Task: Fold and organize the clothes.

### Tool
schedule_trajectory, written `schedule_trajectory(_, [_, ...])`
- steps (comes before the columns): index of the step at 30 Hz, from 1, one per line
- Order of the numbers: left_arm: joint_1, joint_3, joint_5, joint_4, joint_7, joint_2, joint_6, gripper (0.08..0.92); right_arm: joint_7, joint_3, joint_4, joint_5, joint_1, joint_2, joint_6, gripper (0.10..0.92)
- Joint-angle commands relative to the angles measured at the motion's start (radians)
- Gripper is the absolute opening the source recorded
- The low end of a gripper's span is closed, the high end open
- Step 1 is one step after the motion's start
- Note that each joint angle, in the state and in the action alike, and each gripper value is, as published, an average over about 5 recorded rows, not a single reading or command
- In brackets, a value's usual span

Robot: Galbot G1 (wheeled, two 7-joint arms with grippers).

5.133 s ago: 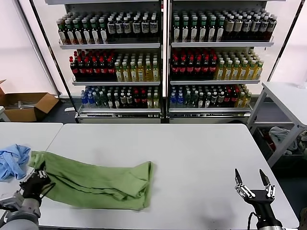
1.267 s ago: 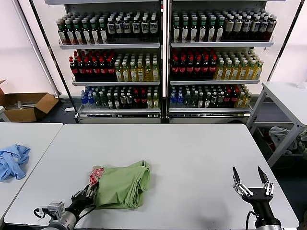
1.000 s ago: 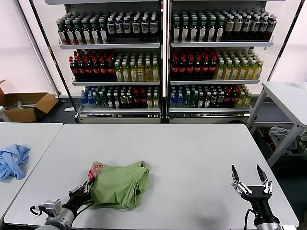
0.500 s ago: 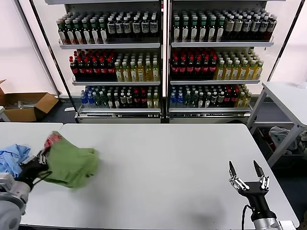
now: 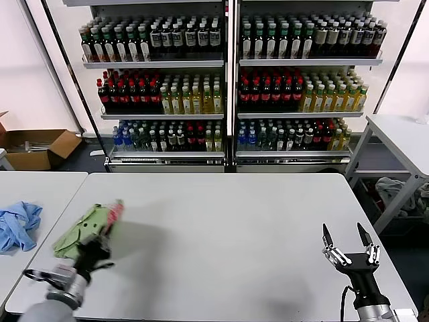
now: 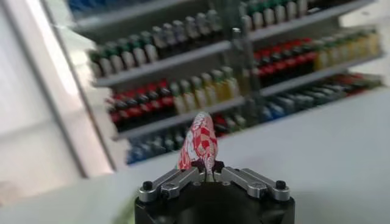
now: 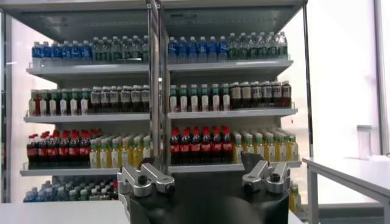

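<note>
Light green cotton, bunched into a small bundle, is the one shirt (image 5: 86,228) in the scene, and it sits at the tip of the left gripper (image 5: 94,243), just ahead of it and slightly up. The left arm reaches in from the near left corner of the white table (image 5: 228,235), its forearm low and angled forward over the table's left end. Its jaws are pinched together on the cloth; in the left wrist view a fold of the shirt's red-and-white print (image 6: 200,141) stands straight up out of the closed fingers (image 6: 183,178). The rest of the bundle hangs to the left of the gripper.

The right gripper (image 5: 348,243) is parked over the near right corner of the table, far to the right of the shirt. Its wrist points forward, about level, two fingers spread wide apart, nothing between them.

One crumpled pale blue garment (image 5: 19,225) lies on a second table (image 5: 33,184), to the left of the left gripper. Well ahead of both grippers stand two shelving units (image 5: 228,87) side by side, each with three visible rows of bottles. One cardboard box (image 5: 37,147) sits on the floor at far left.
</note>
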Motion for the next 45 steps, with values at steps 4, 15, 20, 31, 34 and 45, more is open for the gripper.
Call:
schedule_trajectory(4, [-0.3,0.527,0.033,0.01,-0.11,-0.121,0.127,0.119,-0.002,-0.007,-0.005,-0.006,0.008,0.007,-0.004,0.823])
schedule_trajectory(15, [-0.601,0.703,-0.067,0.12,-0.328,-0.211,0.205,0.119,-0.004,-0.025,0.008,-0.019,0.033,0.011,-0.027,0.823])
schedule_trajectory(20, [-0.683,0.744,-0.066,0.153,-0.403,-0.244,0.209,0.119,-0.004,-0.03,0.011,-0.021,0.038,0.012,-0.032,0.823])
schedule_trajectory(31, [-0.533,0.625,0.001,-0.191,-0.386,-0.122,0.236,0.361,-0.004,-0.093,0.012,-0.04,0.121,0.013,-0.121,0.823])
schedule_trajectory(34, [-0.454,0.481,-0.014,-0.278,-0.357,-0.085,0.227,0.456,-0.012,-0.152,0.013,-0.038,0.192,0.01,-0.228,0.823])
schedule_trajectory(45, [-0.1,0.122,-0.017,-0.352,-0.211,-0.065,0.135,0.771,0.081,-0.645,-0.163,0.286,0.761,0.079,-0.667,0.823])
